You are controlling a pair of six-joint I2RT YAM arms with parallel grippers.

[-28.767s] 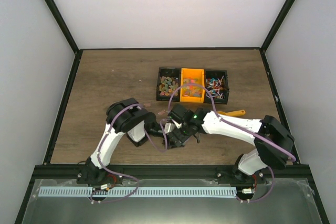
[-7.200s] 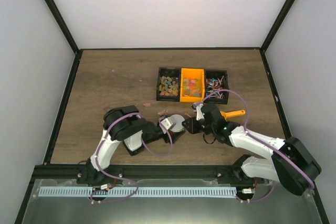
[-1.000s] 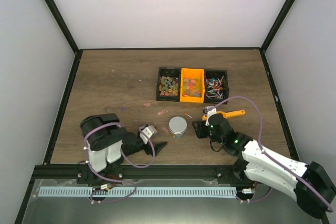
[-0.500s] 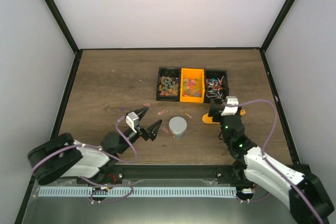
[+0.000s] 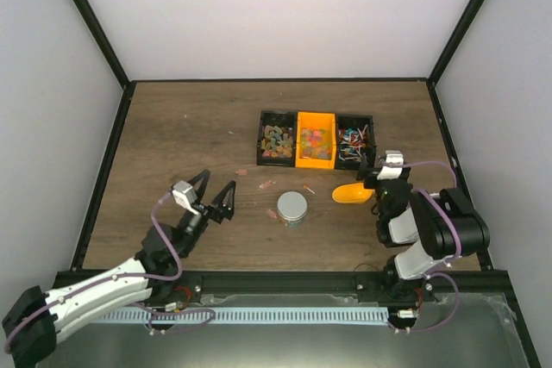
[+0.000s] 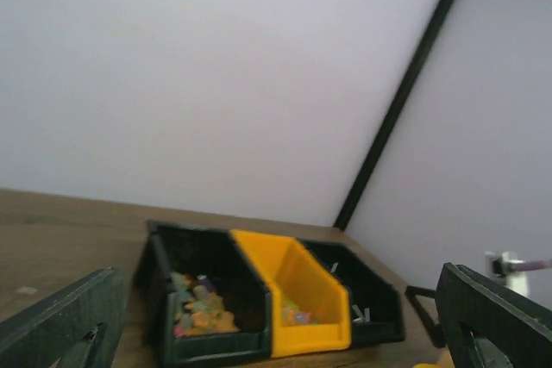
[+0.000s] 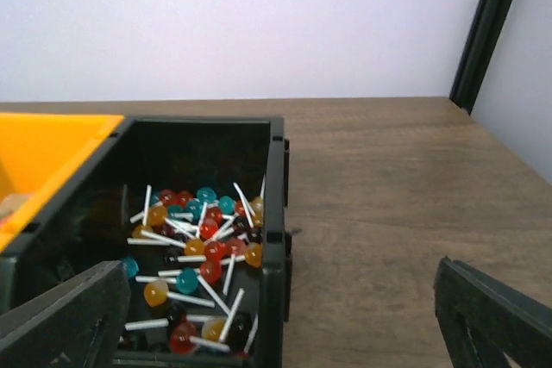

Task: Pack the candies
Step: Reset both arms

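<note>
We are looking down on a wooden counter and placing everything against the round tin near its middle. Beyond the tin, three bins are sitting in a row. The left black bin is holding mixed gummies, and the orange bin a thinner layer of small coloured sweets. The right black bin is holding lollipops with white sticks. The tin is wearing its lid, so we cannot tell what is inside.

Right of the tin an orange scoop is lying on the counter, its bowl looking empty from above. The right end effector is hanging just right of the scoop, spread wide, gripping nothing and facing the lollipops. The left end effector is hovering left of the tin, likewise splayed and empty. A few loose pieces are lying close around the tin.

We are judging those strays to be the main worry. They are small and flat, so wide fingers could push them along rather than lift them. An arm sweeping low could also nudge the tin or flick the scoop. With the lid on, nothing more can go in.
</note>
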